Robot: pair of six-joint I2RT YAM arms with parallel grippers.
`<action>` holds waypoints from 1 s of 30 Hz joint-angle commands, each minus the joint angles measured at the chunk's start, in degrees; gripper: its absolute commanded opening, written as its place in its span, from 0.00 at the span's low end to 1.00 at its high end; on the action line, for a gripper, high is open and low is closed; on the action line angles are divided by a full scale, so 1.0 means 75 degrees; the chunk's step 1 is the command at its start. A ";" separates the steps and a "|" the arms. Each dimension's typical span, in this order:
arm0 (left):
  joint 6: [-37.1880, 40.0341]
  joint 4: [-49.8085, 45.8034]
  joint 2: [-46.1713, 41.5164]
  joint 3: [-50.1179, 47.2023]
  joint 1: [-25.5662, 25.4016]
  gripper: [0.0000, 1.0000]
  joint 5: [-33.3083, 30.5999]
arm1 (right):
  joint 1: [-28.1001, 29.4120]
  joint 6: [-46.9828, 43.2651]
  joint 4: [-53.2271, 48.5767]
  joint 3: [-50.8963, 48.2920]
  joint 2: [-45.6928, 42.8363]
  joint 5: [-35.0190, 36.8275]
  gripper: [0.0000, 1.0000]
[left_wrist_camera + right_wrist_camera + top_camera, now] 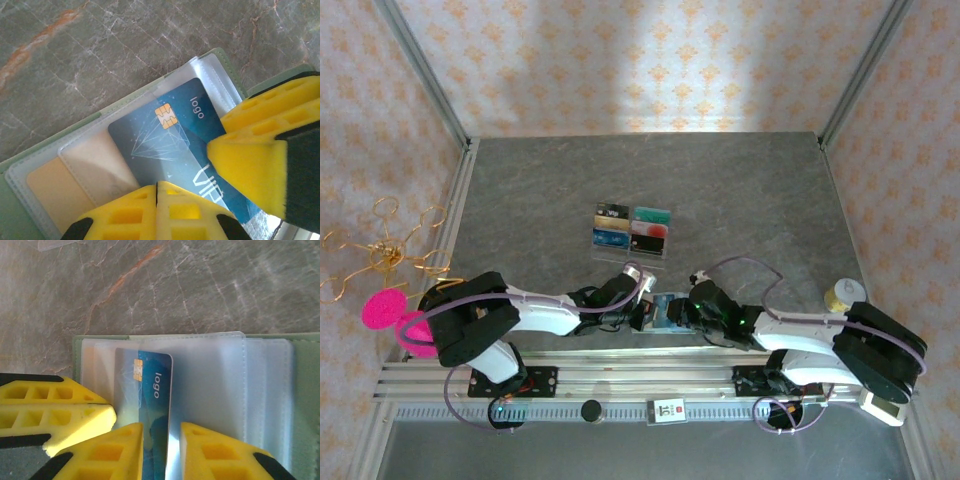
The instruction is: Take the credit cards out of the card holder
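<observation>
Card holder (260, 385) lies unfolded and flat at the middle of the desk's near edge, clear pockets up, between the 2 arms. Blue card (150, 385) (chip, "logo", "VIP") looks part-way out of 1 pocket. A tan card (52, 185) and a paler one (95, 162) sit in neighbouring pockets. Left gripper (156, 185): fingers closed together, tips down at the blue card's long edge; cannot tell whether they nip anything thin. Right gripper (161, 427): fingers a narrow gap apart, over the card's exposed end. Judgement: the step in hand is drawing out card 1. The left should hold down the holder, not the card. The right should pinch the free end only and pull low and straight along the pocket, so the plastic does not lift. Clear tray (632, 232) lies toward the desk's centre.
</observation>
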 commanded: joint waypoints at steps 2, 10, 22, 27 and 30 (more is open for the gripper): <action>0.0114 -0.0329 0.0214 -0.0071 -0.0022 0.00 0.0070 | -0.0034 -0.0035 0.0070 0.0094 0.0093 0.0067 0.08; 0.0161 -0.0331 -0.0015 -0.0215 0.0060 0.00 0.0035 | -0.0283 -0.0136 -0.1168 -0.0260 -0.1523 0.0875 0.00; -0.0119 -0.0604 -0.1918 0.0198 0.0122 0.38 -0.0528 | -0.0356 -0.2705 -0.2238 0.1210 -0.3119 0.0859 0.00; -0.0084 -0.1449 -0.3447 0.0191 0.0129 0.99 -0.1246 | -0.0362 -0.4366 -0.2130 0.2435 -0.2207 0.1094 0.00; -0.0156 -0.1873 -0.4475 0.0125 0.0129 0.99 -0.1679 | -0.0362 -0.5282 -0.2104 0.3117 -0.1442 0.1136 0.00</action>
